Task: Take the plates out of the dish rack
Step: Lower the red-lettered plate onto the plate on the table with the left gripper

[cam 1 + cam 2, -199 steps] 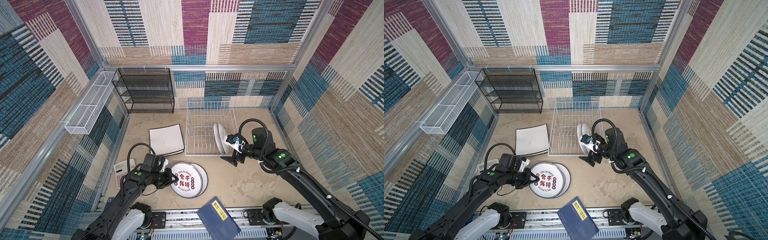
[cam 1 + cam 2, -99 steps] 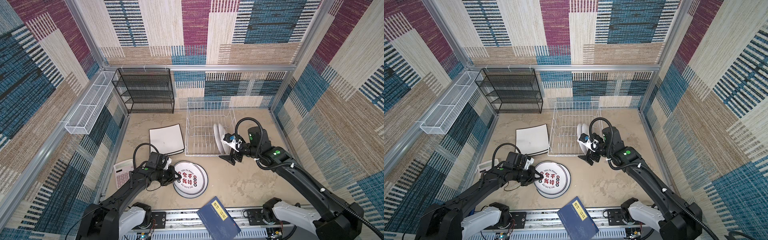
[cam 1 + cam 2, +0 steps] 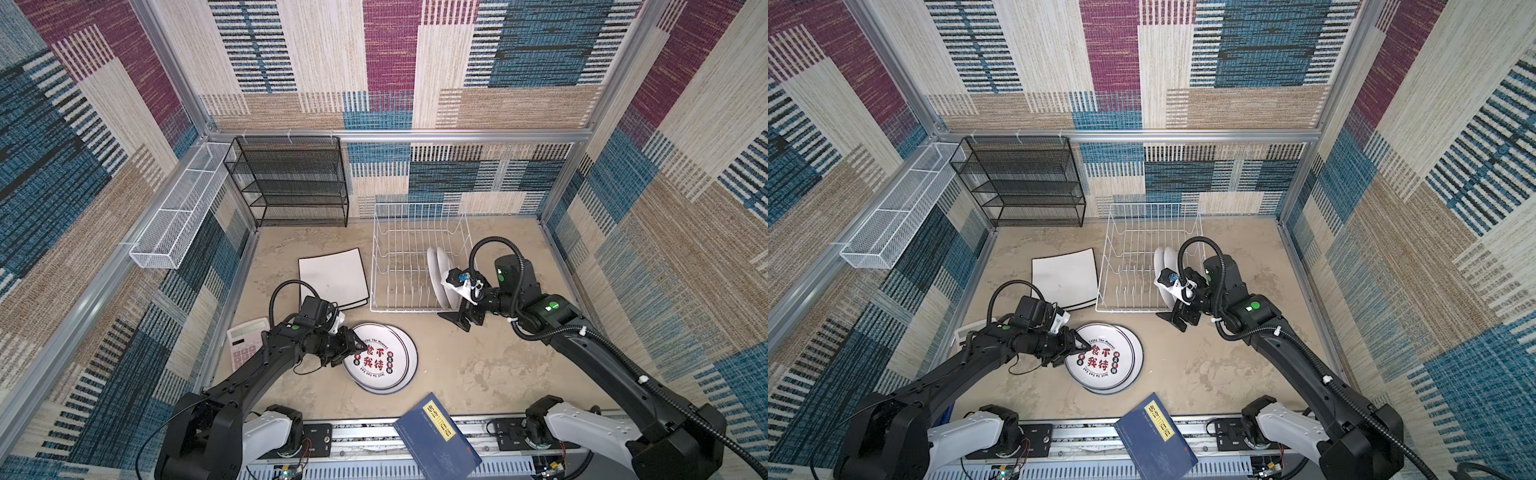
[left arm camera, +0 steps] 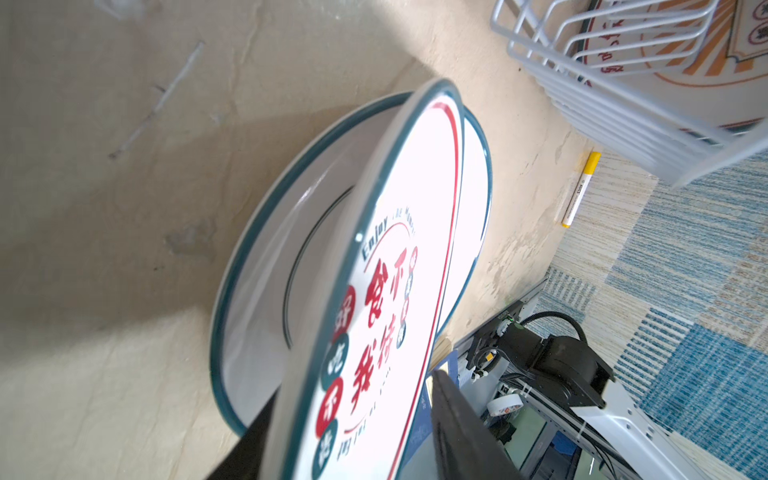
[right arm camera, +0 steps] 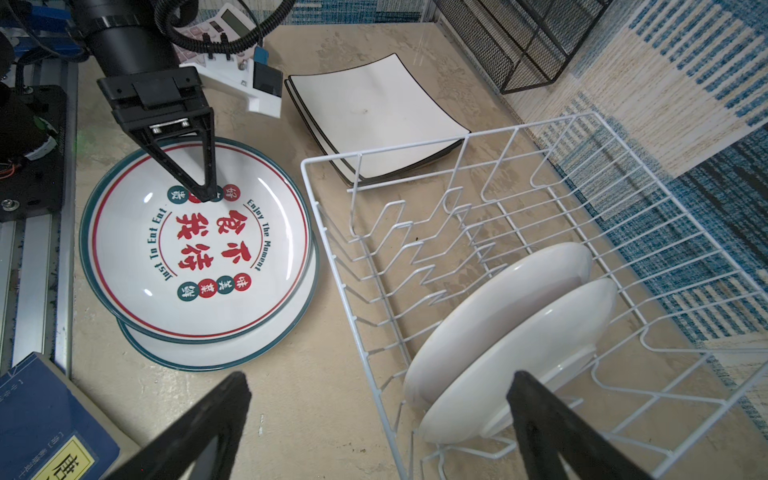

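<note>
The left tool is stretched low over the top round plate at lower centre, grip indiscernible; the right tool is held wide beside the dish rack.

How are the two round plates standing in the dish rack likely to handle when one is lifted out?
The round plates look rigid and glossy, so probably stiff but slippery in a rim pinch. They lean side by side between tines of the dish rack; lifting one may tip its neighbour. Dropped, they might chip.
</note>
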{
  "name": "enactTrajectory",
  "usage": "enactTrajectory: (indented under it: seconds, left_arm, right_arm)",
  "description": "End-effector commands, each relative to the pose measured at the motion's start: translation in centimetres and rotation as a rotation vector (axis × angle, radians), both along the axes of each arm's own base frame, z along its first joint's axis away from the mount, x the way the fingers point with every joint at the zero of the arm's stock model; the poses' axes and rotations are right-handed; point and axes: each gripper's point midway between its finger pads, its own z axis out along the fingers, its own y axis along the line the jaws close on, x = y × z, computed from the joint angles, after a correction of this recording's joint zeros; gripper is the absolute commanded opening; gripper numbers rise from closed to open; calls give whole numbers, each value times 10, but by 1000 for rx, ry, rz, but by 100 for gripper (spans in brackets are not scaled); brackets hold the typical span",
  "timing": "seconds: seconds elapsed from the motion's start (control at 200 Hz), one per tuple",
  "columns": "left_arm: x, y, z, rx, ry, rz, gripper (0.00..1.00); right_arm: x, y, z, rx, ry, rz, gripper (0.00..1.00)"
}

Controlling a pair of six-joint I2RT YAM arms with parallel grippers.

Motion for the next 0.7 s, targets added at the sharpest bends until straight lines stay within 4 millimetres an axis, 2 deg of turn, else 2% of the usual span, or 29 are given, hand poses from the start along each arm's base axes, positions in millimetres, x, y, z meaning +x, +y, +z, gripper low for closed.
enactTrajectory:
  seconds: [0.0,0.235,0.491,0.696]
  left_arm:
    - [-4,6,0,51,13,-17,55]
    - [-5,25,-12,178,34,19,55]
    - [4,24,-14,194,44,8,51]
    - [8,17,-14,210,47,-17,54]
  right_arm:
    - [2,3,8,29,-26,0,99]
    - [3,5,6,37,-17,3,99]
    - [7,6,4,37,-9,-2,99]
    - [9,7,0,33,3,-7,99]
